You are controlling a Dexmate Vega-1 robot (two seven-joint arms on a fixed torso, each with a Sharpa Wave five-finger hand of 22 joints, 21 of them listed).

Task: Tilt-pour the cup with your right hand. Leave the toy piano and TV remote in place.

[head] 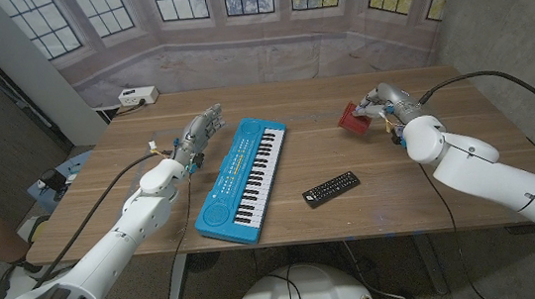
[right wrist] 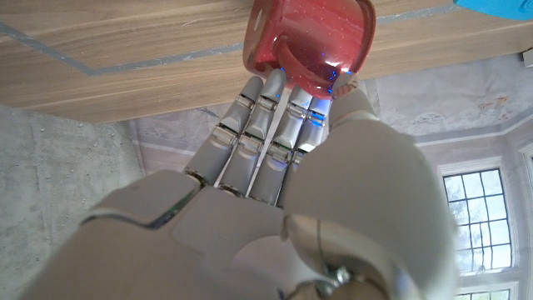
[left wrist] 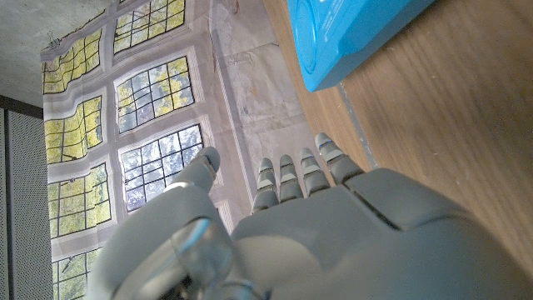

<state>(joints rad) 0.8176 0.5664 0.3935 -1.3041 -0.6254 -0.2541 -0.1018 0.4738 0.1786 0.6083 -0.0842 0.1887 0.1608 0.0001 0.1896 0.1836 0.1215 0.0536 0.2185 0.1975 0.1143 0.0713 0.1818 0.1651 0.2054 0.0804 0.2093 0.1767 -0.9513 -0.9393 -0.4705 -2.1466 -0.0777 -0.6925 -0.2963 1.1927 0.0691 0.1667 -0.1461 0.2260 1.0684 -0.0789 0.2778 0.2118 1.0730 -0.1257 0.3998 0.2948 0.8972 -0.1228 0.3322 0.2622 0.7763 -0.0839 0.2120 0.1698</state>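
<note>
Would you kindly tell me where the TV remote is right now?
In the head view the TV remote lies on the wooden table just right of the toy piano, nearer the front edge than the red cup.

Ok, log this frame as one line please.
right hand: holds red cup, tilted | left hand: holds nothing, beside toy piano | TV remote: untouched on table
</note>
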